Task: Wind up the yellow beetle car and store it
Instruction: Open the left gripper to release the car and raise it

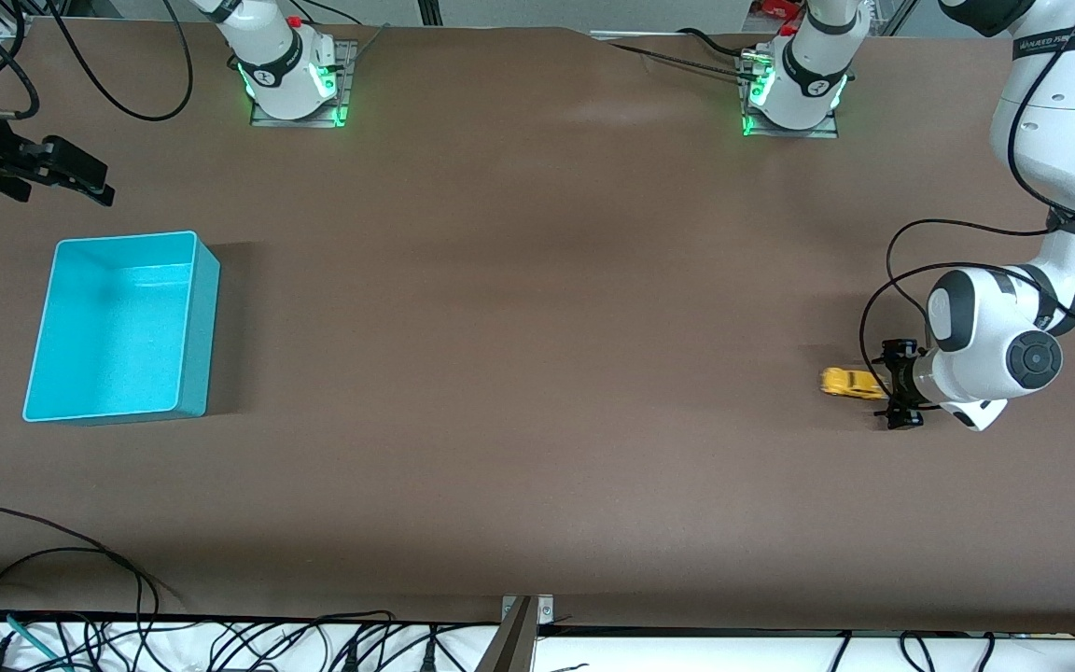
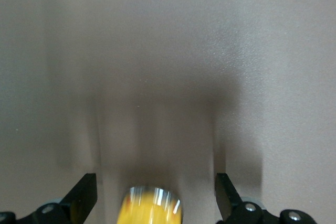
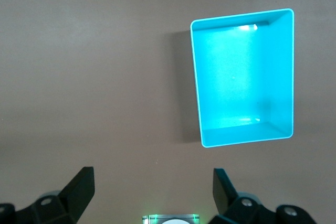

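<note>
tangle of black cables (image 1: 62, 597) along the tabletop edge nearest the front camera, then the brown matte tabletop (image 1: 519, 373) itself. tiny rounded yellow beetle car (image 1: 851, 383) with dark windows sits on the tabletop toward the left arm's end, wheels down as far as i can tell. left pincer (image 1: 899, 385) is low, right at the car's tail end, jaws spread wide either side and not touching it. left wrist view shows the yellow body (image 2: 152, 208) between the two black fingertips (image 2: 84, 195), clear gaps both sides, so nothing is held.

right pincer (image 1: 80, 177) waits in the air toward the right arm's end, jaws wide and empty, near the open rectangular teal plastic bin (image 1: 202, 308). bin looks empty in the right wrist view (image 3: 283, 72). car and bin are well apart, at different ends of the tabletop.

handling guess: car is light, hard plastic, glossy curved shell, so probably slippery and prone to squirting out or rolling on its wheels. best hold looks like across the flat flanks at mid body, above the wheels, not on the domed roof. gentle squeeze should do; likely not fragile, but wheels must stay free on the tabletop for winding.
</note>
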Motion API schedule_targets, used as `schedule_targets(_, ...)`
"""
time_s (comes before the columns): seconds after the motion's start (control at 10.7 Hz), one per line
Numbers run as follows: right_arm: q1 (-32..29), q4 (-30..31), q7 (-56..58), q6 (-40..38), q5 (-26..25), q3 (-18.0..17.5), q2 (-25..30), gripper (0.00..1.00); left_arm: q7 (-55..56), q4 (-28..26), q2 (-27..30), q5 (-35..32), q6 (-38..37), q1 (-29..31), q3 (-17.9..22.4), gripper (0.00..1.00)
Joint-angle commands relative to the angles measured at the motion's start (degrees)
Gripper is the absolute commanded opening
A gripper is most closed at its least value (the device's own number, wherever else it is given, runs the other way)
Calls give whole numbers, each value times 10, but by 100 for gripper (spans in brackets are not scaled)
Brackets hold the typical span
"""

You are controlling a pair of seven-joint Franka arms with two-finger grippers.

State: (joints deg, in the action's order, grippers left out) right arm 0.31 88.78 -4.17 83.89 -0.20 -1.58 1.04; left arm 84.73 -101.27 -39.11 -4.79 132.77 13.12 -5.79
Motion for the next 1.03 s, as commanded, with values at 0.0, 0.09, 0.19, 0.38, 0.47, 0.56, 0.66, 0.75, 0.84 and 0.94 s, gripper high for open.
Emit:
schedule_targets(0.0, -2, -12, 0, -14, 5, -3, -1, 100, 15, 14, -3, -21, -8, -4, 1, 100)
schedule_targets(0.09, -2, -13, 1, -14, 8, -1, -1, 100, 17, 14, -2, -20, -9, -4, -1, 100)
schedule_targets(0.19, -2, -13, -1, -14, 7, -1, -1, 100, 17, 14, 3, -20, -9, -4, -2, 100)
schedule_targets(0.38, -2, -12, 1, -14, 5, -1, -2, 100, 12, 26, 14, -21, -22, -3, -3, 100)
schedule_targets(0.47, -2, -12, 1, -13, 5, -1, -2, 100, 4, 46, 15, -22, -50, -3, -3, 100)
schedule_targets(0.56, -4, -12, 2, -14, 5, 0, -2, 100, -18, 75, 15, -22, -88, -3, -7, 100)
schedule_targets(0.66, -4, -11, 2, -15, 5, 0, -1, 100, -39, 106, 15, -21, -123, -2, -9, 100)
schedule_targets(0.75, -4, -11, 1, -15, 5, -1, -2, 100, -64, 133, 20, -20, -154, -3, -10, 100)
schedule_targets(0.84, -4, -11, 1, -15, 5, -1, -2, 100, -97, 154, 29, -21, -178, -3, -9, 100)
schedule_targets(0.94, -4, -10, 1, -17, 5, -1, -1, 100, -138, 169, 44, -19, -197, 0, -9, 100)
